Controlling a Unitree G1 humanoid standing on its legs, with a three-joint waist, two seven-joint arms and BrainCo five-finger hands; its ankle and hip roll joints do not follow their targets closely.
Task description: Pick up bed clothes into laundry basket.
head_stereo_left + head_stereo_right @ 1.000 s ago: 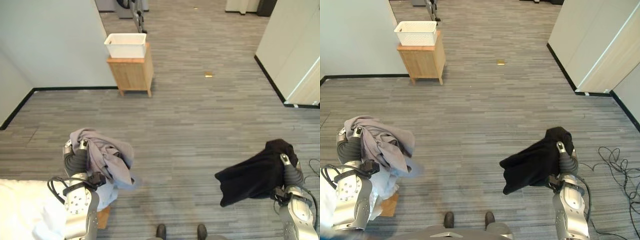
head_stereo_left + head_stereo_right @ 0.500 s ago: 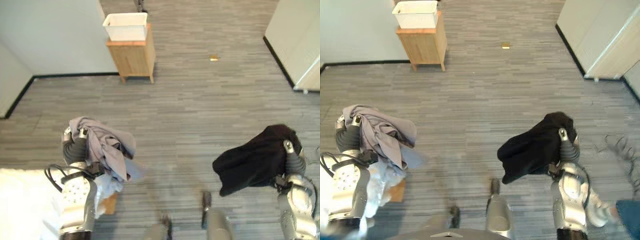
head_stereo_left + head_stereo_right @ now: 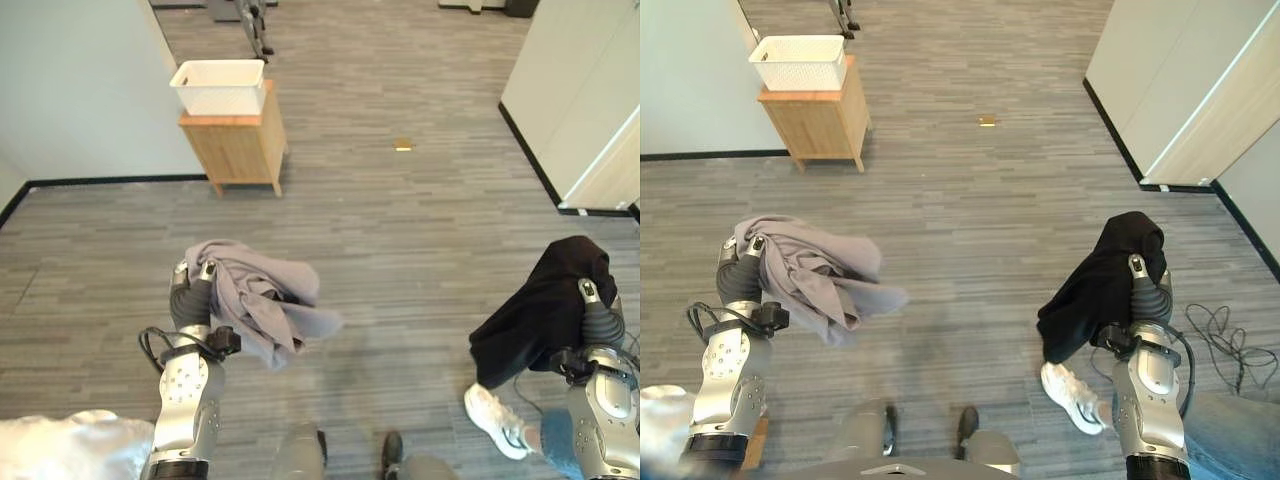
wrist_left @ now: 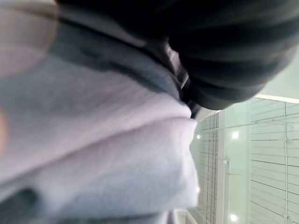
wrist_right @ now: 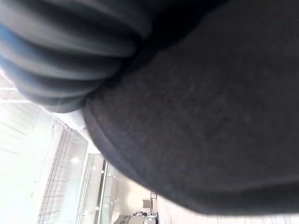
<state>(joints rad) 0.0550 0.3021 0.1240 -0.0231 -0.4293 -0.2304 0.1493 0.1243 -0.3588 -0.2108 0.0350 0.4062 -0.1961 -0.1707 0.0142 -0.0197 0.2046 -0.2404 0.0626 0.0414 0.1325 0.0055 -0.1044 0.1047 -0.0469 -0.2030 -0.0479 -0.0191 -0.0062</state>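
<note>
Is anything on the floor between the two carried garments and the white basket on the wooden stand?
Nothing visible does. The grey garment and black garment hang over the raised hands, and the floor up to the white basket on its wooden stand lies bare.

Basket (image 3: 218,86) on cabinet (image 3: 237,152), ahead left.

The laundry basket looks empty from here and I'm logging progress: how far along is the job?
Pickup looks done: a grey garment drapes over the left hand and a black garment over the right hand. Still left is the drop-off; the white laundry basket sits on a wooden stand across the floor, apparently empty.
</note>
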